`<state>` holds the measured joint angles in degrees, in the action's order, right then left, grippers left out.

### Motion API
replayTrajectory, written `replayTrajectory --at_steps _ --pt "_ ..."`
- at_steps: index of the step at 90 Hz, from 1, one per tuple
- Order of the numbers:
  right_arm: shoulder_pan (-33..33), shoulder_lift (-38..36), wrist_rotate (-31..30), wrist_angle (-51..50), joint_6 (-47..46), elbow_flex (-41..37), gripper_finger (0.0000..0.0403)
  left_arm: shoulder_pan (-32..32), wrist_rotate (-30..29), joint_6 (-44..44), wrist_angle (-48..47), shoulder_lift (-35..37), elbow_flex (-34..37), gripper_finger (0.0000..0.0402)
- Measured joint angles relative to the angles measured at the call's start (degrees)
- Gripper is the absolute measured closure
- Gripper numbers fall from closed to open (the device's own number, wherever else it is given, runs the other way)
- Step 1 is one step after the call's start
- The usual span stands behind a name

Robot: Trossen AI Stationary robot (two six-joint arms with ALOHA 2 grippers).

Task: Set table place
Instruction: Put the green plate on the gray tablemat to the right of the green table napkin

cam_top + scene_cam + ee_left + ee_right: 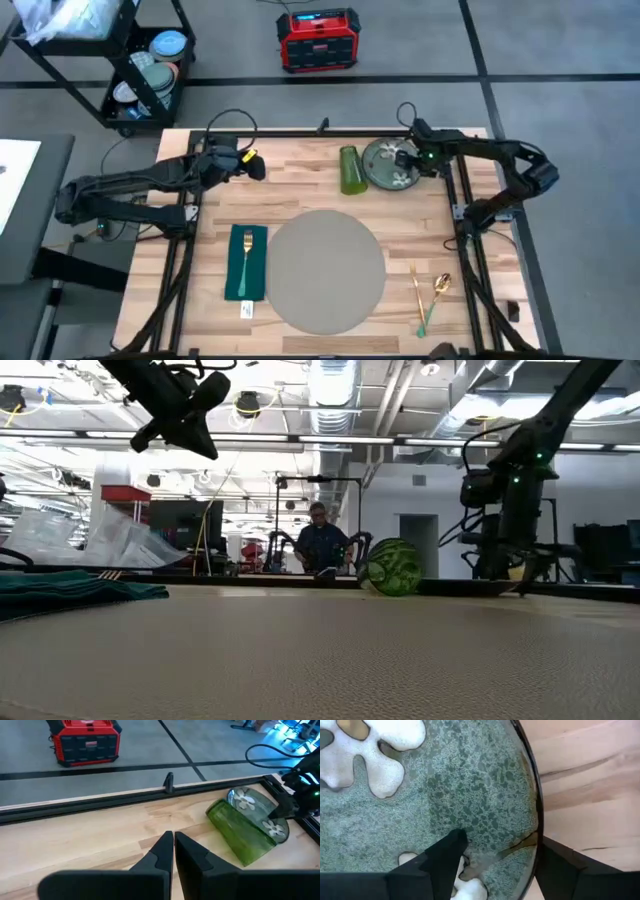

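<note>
**Right hand straddling the plate rim at the back of the worktop**

Nearest your front edge, the gold spoon (441, 287) and green-handled knife (419, 300) lie at the right, well clear of everything. Just beyond, the round grey placemat (325, 270) sits bare at the middle of the worktop (290, 180), with the dark green napkin (246, 262) just beside it on the left, a gold fork (247, 252) resting on top. Farther back, your left hand (173, 845) hovers above the wood with its fingers pressed together. Over at the back right, the green glass (350, 169) lies on its side against the floral plate (420, 795). Your right hand (495, 855) has its fingers apart, one over the plate and one outside its rim.
</note>
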<state>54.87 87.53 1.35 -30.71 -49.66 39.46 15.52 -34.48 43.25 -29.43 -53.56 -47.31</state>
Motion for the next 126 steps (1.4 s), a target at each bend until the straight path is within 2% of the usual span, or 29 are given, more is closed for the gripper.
replayTrajectory --at_steps 11,36,42,60,81,111,126 --pt "0.00 0.38 -0.07 1.31 -1.53 -0.04 0.0236 0.45 0.02 -0.37 -0.20 0.00 0.00 0.0402" --pt "-0.20 0.88 1.87 7.44 1.43 -0.05 0.0373 0.45 0.09 -0.62 -0.30 -0.03 0.00 0.0402" --pt "-0.11 0.81 2.86 8.14 2.17 -0.14 0.0391 0.46 0.07 -0.62 -0.26 -0.03 0.00 0.0402" --pt "-0.39 0.76 3.41 8.36 3.79 -0.15 0.0399 0.69 0.10 -0.59 -0.79 -0.03 0.00 0.0402" --pt "-2.80 -0.73 9.79 9.02 5.78 -0.34 0.0402 0.67 0.09 -0.51 -1.54 -0.02 0.00 0.0402" --pt "-11.32 -8.92 9.87 6.46 3.18 -0.45 0.0401 0.67 0.09 -0.38 -5.19 -0.02 0.00 0.0402" --pt "-15.63 -10.19 10.15 5.26 1.49 -0.41 0.0401 0.67 0.09 -0.39 -5.92 -0.02 0.00 0.0402"
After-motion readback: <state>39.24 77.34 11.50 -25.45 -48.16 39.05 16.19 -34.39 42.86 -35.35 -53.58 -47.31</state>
